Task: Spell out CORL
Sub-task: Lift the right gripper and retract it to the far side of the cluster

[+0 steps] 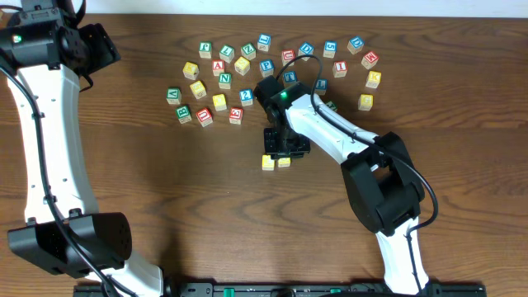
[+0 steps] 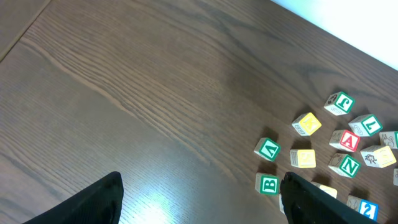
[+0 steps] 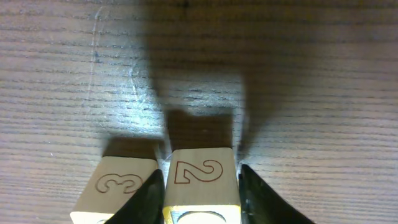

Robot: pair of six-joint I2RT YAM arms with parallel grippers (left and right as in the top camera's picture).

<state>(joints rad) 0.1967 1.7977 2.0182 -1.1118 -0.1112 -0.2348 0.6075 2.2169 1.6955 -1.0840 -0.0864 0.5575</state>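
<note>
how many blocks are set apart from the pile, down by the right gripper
2, side by side: the block marked 2 sits between the fingers of the right gripper; the block marked 3 is just outside one finger. The arm may hide others.

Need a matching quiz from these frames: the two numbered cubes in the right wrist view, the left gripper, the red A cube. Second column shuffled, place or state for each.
Column 1
1. wooden cube with an outlined 2 on its side
2. wooden cube with an outlined 3 on its side
3. left gripper
4. red-faced wooden cube with a white A

Column 2
A. open above the bare brown wooden table
B. in the loose cluster of letter cubes
C. between the fingers of the right gripper
D. just outside those fingers, beside its neighbour

Pairs: 1-C, 2-D, 3-A, 4-B
</note>
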